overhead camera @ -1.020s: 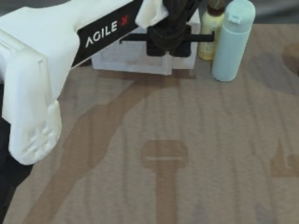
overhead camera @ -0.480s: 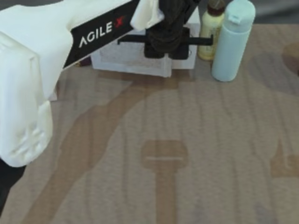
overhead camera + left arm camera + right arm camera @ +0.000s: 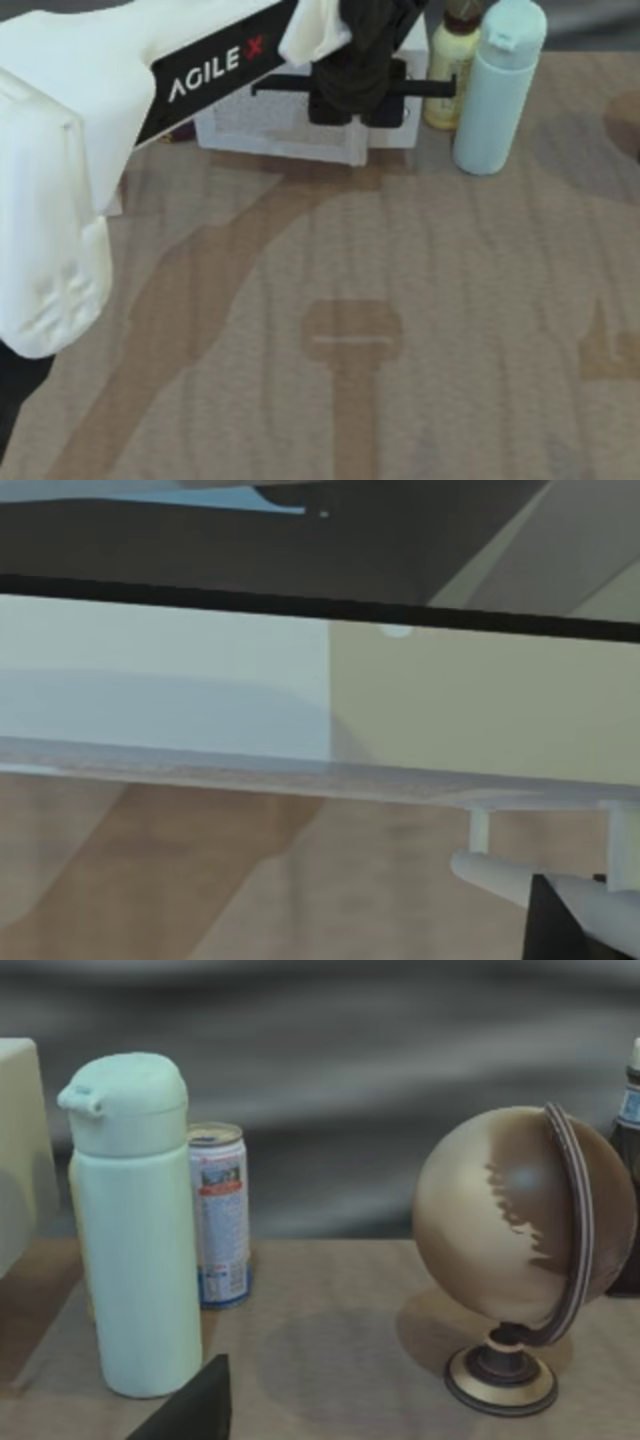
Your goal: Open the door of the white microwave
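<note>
Top view shows the left gripper (image 3: 357,95) at upper centre of the frame, over the front of the white microwave (image 3: 300,125) — whether its fingers are spread or closed, I cannot tell. The door (image 3: 280,145) stands slightly ajar. Right of them, a mint bottle (image 3: 498,85) and a yellow bottle (image 3: 452,70).

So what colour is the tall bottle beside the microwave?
Pale mint green bottle; clearest in the right wrist view.
</note>
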Robot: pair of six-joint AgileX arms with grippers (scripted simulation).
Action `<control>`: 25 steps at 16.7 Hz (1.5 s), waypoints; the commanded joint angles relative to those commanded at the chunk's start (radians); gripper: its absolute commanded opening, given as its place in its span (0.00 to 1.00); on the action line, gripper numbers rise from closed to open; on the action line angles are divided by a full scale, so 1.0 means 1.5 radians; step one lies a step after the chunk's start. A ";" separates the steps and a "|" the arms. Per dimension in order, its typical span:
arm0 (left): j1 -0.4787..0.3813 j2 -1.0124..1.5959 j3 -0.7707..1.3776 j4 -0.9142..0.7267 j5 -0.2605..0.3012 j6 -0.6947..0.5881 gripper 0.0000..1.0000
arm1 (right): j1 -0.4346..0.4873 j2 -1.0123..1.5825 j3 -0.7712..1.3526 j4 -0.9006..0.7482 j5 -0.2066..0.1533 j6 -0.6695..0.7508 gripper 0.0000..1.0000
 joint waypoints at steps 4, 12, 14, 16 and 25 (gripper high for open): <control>0.000 0.000 0.000 0.000 0.000 0.000 0.00 | 0.000 0.000 0.000 0.000 0.000 0.000 1.00; 0.000 0.000 0.000 0.000 0.000 0.000 0.00 | 0.000 0.000 0.000 0.000 0.000 0.000 1.00; 0.000 0.000 0.000 0.000 0.000 0.000 0.00 | 0.000 0.000 0.000 0.000 0.000 0.000 1.00; -0.006 0.003 0.001 0.001 0.005 -0.004 0.00 | 0.000 0.000 0.000 0.000 0.000 0.000 1.00; 0.002 -0.032 -0.055 0.030 0.013 0.028 0.00 | 0.000 0.000 0.000 0.000 0.000 0.000 1.00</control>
